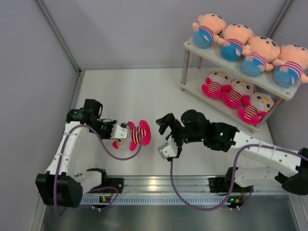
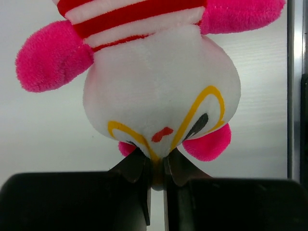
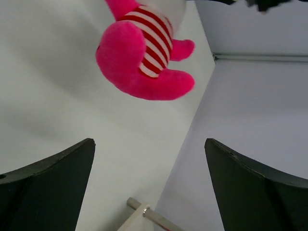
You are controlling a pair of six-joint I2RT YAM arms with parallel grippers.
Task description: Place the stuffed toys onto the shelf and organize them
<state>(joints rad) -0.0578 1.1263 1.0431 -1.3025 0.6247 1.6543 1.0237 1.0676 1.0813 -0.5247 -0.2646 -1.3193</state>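
My left pincer (image 2: pixel 154 166) pinches the pink doll (image 2: pixel 159 96) by a thin fold at its face, over the table (image 1: pixel 144 91), well short of the shelf (image 1: pixel 193 85). My right pincer (image 3: pixel 149 144) is spread wide near its feet. So slight a hold could slip in transit.

The overhead camera looks down on the bench (image 1: pixel 144 96) from behind the arm bases at six o'clock. The left wrist camera sits close against the pink doll (image 1: pixel 136 134) (image 2: pixel 159 91) (image 3: pixel 144 53); the right one sees it from farther back.

four peach dolls (image 1: pixel 236 41), four pink dolls (image 1: pixel 232 92)
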